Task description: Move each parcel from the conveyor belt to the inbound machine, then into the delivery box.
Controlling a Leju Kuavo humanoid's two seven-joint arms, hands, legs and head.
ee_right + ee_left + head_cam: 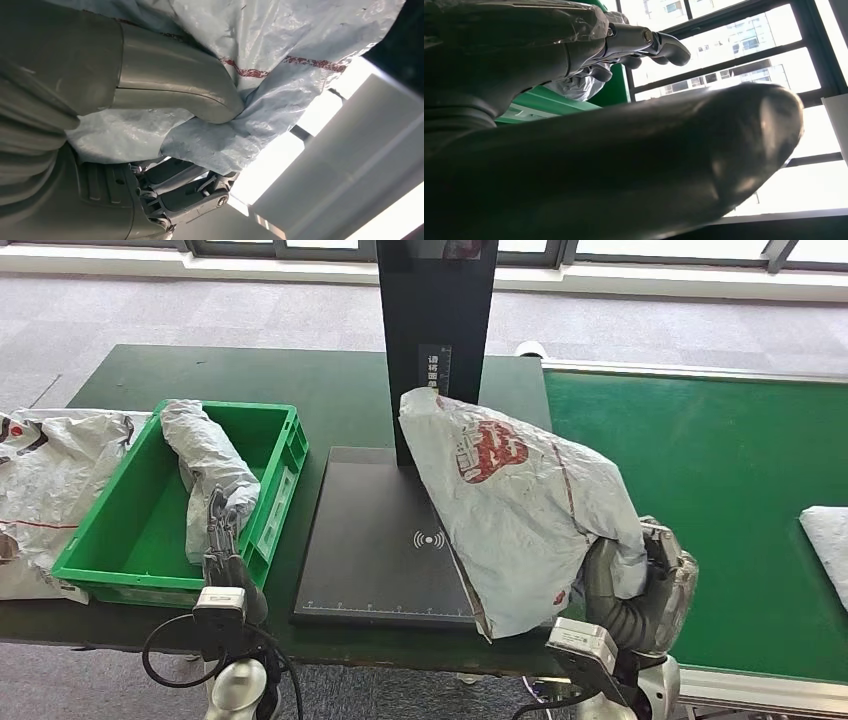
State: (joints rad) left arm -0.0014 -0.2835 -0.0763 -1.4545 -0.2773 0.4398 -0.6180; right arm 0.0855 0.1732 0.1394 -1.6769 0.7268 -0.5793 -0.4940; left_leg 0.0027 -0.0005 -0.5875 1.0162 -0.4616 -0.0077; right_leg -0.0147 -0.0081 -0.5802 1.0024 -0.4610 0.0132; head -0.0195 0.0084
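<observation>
My right hand (640, 580) grips a large grey plastic parcel (515, 495) with a red print, holding it over the right part of the black inbound machine plate (375, 540). The thumb (175, 87) presses into the crumpled bag (260, 95) in the right wrist view. A second grey parcel (205, 465) lies tilted in the green delivery box (140, 530). My left hand (222, 540) hangs at the box's near right corner, holding nothing, fingers (649, 42) extended beside that parcel (579, 85). Another white parcel (828, 540) lies on the green conveyor belt (720, 470) at the far right.
The machine's black post (437, 330) rises behind the plate. More grey bags (50, 480) lie heaped to the left of the box on the dark green table (330, 390). Carpeted floor and windows lie beyond.
</observation>
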